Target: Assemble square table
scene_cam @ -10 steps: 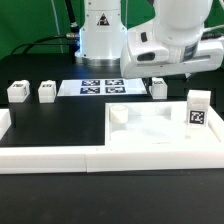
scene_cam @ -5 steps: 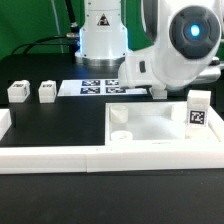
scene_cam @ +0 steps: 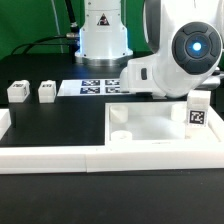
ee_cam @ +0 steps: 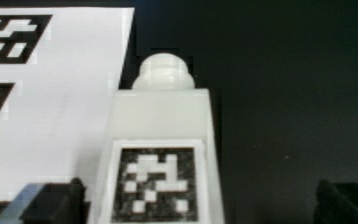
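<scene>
While the Panda arm [scene_cam: 185,50] fills the exterior view from twelve to three o'clock, the black worktop [scene_cam: 60,125] spreads out below it. The square table slab [scene_cam: 150,128] lies flat on the worktop toward five o'clock, raised rim upward, with a round corner socket [scene_cam: 120,133] showing at its nine o'clock side. A long white border bar [scene_cam: 50,157] runs along the worktop's six o'clock edge, and the marker board [scene_cam: 98,87] lies flat near the centre, toward ten o'clock from the slab.

Two leg blocks [scene_cam: 17,91] [scene_cam: 46,91] stand near each other at nine o'clock, well apart from the slab. A third leg block [scene_cam: 197,110] stands upright at the slab's three o'clock edge, tag facing the camera; whether it sits in a socket cannot be told.

In the wrist view a fourth leg block [ee_cam: 158,130], tag up and with a rounded peg at one end, sits on the worktop just beside the marker board's edge. The tool [ee_cam: 195,203] is spread wide, its dark fingers [ee_cam: 43,208] on either side of this block with a gap to it on each side.
</scene>
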Controlling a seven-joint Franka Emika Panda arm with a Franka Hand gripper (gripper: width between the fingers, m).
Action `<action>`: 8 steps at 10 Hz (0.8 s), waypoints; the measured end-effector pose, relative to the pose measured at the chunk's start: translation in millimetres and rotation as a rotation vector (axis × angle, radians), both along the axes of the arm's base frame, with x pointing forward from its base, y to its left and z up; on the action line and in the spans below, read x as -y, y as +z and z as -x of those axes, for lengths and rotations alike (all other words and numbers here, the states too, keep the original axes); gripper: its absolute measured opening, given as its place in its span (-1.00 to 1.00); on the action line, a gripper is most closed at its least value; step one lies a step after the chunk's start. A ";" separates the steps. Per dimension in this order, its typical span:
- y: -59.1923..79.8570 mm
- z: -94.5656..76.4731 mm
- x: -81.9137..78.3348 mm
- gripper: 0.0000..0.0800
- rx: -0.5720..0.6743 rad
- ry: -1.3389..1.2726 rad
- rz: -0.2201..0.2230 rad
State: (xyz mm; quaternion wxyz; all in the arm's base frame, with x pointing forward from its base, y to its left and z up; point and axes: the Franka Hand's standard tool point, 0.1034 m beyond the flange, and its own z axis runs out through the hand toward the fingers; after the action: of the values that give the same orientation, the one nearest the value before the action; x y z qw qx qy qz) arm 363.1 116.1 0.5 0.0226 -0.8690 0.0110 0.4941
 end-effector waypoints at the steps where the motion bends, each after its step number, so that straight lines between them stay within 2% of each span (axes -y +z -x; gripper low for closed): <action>1: 0.0 -0.3 0.3 0.30 0.000 -0.001 0.000; 2: 0.0 -0.4 0.6 -0.03 0.000 -0.002 0.000; 3: 0.0 -0.5 0.8 -0.03 0.000 -0.002 0.000; 4: 0.0 -0.5 1.1 -0.28 0.000 -0.003 0.000; 8: 0.0 -0.8 1.9 -0.28 0.000 -0.005 0.000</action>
State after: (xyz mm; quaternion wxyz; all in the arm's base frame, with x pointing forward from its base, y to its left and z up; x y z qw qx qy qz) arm 363.9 114.2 0.5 0.0240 -0.8691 0.0133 0.4938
